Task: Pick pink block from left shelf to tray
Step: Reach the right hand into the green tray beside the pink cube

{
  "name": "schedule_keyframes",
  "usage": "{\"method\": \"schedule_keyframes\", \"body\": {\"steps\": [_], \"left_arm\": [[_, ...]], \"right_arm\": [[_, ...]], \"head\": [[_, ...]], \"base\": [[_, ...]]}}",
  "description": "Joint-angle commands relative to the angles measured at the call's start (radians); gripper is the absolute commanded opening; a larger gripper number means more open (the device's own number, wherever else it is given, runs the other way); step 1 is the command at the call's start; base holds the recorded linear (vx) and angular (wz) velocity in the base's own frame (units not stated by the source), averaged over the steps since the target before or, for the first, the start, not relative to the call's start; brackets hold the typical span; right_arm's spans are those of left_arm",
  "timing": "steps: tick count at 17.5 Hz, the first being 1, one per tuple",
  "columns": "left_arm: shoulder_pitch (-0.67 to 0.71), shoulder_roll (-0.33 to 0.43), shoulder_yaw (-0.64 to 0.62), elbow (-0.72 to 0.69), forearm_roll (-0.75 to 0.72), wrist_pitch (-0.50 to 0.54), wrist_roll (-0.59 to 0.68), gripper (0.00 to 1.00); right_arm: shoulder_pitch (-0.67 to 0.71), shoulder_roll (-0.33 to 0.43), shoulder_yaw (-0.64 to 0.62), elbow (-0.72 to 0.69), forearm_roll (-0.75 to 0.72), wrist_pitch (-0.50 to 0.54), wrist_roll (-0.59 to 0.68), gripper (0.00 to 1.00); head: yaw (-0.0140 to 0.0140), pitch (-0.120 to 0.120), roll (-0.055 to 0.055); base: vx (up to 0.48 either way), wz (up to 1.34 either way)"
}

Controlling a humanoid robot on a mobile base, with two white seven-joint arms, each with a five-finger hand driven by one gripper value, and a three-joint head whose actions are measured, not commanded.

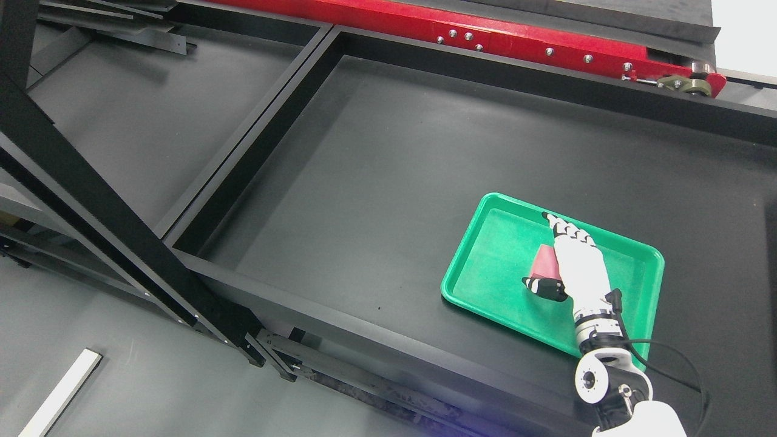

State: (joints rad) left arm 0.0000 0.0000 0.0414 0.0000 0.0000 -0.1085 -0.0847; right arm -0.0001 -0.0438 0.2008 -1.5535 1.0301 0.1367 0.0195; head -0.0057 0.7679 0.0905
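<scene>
right arm comes in from the lower right corner, forearm angled up and to the left, wrist over the near rim of the green tray. right hand sits palm-down above the tray's middle, white back of the hand facing the camera. fingers are stretched nearly straight toward the tray's far edge, thumb splayed out to the left; released, not wrapped around anything.

pink block lies inside the tray, just left of the palm, between the thumb and the extended fingers. its right side is hidden under the hand, so can't tell if the palm touches it. thumb tip looks just short of the block's near edge.

tray rests on the black table, toward its right side, skewed relative to the table's edge. left of the table a black frame runs diagonally. a red rail runs along the top.
</scene>
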Motion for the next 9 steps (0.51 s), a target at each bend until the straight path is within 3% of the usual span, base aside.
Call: {"method": "schedule_keyframes", "body": {"steps": [1, 9], "left_arm": [[-0.023, 0.017, 0.0, -0.017, -0.002, 0.0, 0.0, 1.0], [-0.025, 0.017, 0.0, -0.017, -0.002, 0.0, 0.0, 1.0]], "right_arm": [[0.006, -0.041, -0.023, 0.006, -0.001, 0.011, 0.011, 0.98], [0.032, -0.08, -0.021, 0.026, -0.004, 0.043, 0.08, 0.98]], "head": [[0.0, 0.0, 0.0], [0.0, 0.0, 0.0]], "base": [[0.089, 0.0], [0.031, 0.0]]}}
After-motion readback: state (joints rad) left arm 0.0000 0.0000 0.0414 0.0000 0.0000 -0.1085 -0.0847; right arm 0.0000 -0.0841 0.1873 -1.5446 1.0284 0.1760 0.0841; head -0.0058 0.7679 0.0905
